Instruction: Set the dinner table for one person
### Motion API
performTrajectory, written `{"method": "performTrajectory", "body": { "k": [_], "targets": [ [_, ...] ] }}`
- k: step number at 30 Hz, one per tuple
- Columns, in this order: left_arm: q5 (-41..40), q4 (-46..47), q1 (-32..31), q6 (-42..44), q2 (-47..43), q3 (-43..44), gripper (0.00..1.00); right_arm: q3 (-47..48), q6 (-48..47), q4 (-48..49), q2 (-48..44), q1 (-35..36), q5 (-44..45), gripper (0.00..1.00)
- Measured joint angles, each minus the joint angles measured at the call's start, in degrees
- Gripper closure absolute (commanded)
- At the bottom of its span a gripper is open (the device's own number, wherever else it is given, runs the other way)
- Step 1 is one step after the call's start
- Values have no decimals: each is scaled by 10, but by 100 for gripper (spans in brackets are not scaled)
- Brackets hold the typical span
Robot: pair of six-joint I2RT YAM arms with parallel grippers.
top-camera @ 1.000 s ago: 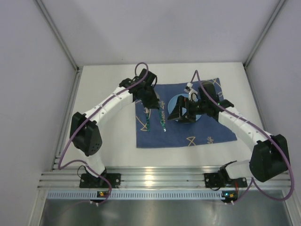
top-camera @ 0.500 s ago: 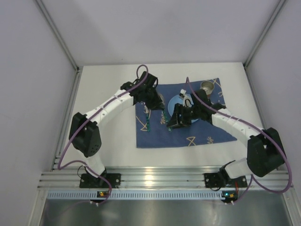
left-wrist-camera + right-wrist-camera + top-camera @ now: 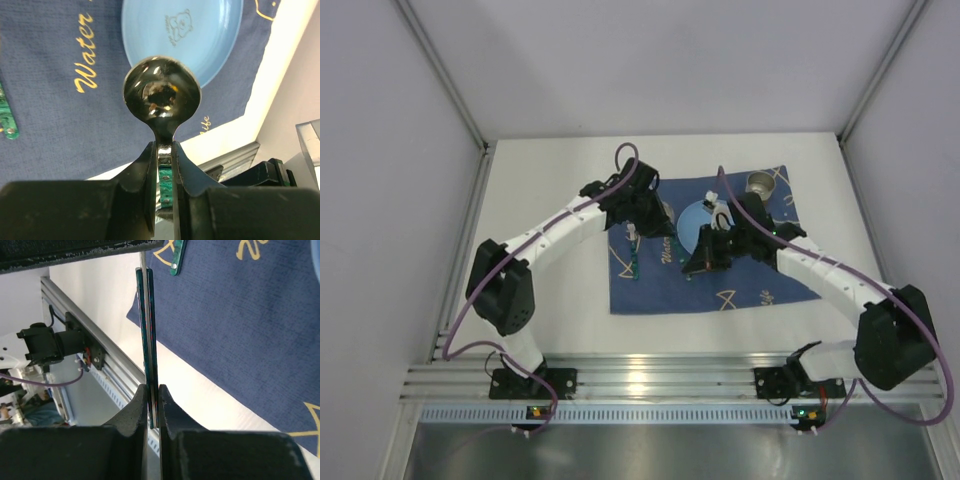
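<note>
Crowding is looking like the main hazard here: the white tabletop [image 3: 540, 180] is lying broad beneath the whole setting, yet both arms are reaching in over the same dark blue cloth [image 3: 740, 275] spread at its middle, and the two wrists are working near each other, so a careless swing is risking a knock between them. Any downward press that drags is likely bunching the cloth and carrying along the light blue plate [image 3: 200, 30] resting on it, and possibly the metal cup [image 3: 758, 183] standing at the cloth's far right corner. The left tool [image 3: 162, 150] is gripping narrowly on the green handle of a spoon [image 3: 161, 95], whose bowl is hanging in front of the plate's near rim; how high it is riding I cannot tell, so lowering it here is risking a strike on the plate. The right tool [image 3: 150, 390] is pinching almost closed on the same spoon's thin green handle [image 3: 148, 340], seen edge-on; with so slim a purchase on a flat piece, it is liable to pivot or slip on release. A loose green-handled piece [image 3: 633, 262] is lying on the cloth's left part, near where the held spoon may be going.
</note>
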Motion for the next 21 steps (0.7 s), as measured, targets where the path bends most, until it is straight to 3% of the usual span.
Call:
{"method": "performTrajectory", "body": {
  "k": [3, 5, 8, 13, 21],
  "targets": [
    [0, 3, -7, -1, -8, 0, 63, -12, -17, -16, -36, -12, 14, 100],
    [-10, 1, -10, 8, -18, 0, 54, -25, -25, -42, -68, -34, 33, 100],
    [-26, -3, -4, 20, -26, 0, 47, -48, -37, -92, -107, -96, 64, 100],
    [-40, -11, 6, 37, -17, 6, 47, -54, -63, -170, -129, -161, 107, 100],
    [-45, -8, 13, 72, 97, 46, 50, -46, -97, -250, -155, -215, 144, 100]
  ]
}}
